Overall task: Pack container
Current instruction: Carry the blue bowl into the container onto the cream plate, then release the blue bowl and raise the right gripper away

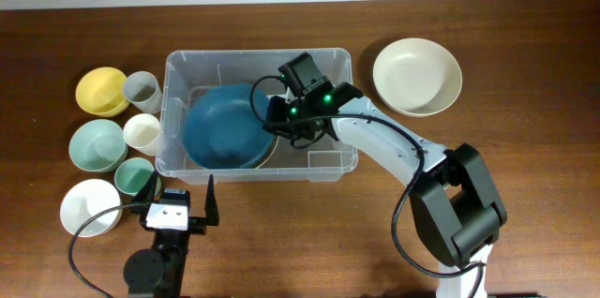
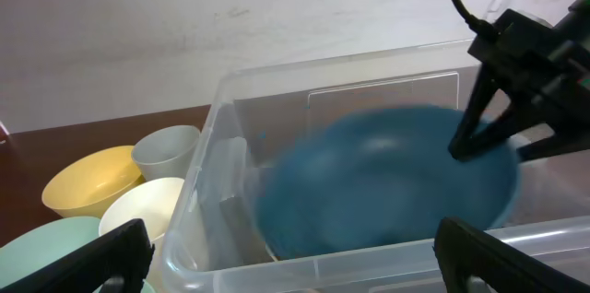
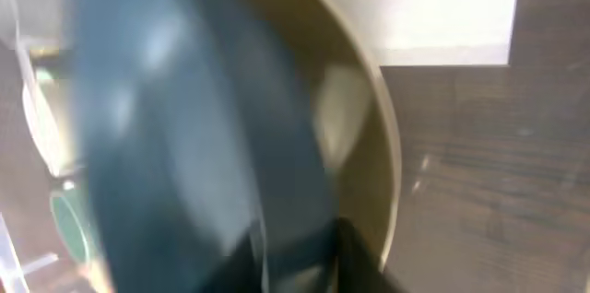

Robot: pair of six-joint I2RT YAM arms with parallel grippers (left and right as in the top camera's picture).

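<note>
The clear plastic container (image 1: 234, 53) stands mid-table. Inside it a dark blue bowl (image 1: 220, 125) is tilted over a cream bowl whose rim (image 1: 273, 153) shows beneath. My right gripper (image 1: 272, 118) reaches into the container and is opening at the blue bowl's right rim. In the right wrist view the blue bowl (image 3: 184, 127) fills the frame, with the cream bowl (image 3: 364, 127) behind it and my fingers (image 3: 304, 261) astride the rim. My left gripper (image 1: 178, 200) is open and empty just in front of the container (image 2: 369, 247); its view shows the blue bowl (image 2: 387, 182) and the right gripper (image 2: 489, 132).
Left of the container stand a yellow bowl (image 1: 101, 90), a grey cup (image 1: 142, 90), a cream cup (image 1: 142, 132), a mint bowl (image 1: 97, 144), a small green cup (image 1: 134, 176) and a white bowl (image 1: 89, 206). A large cream bowl (image 1: 417, 75) sits at the right.
</note>
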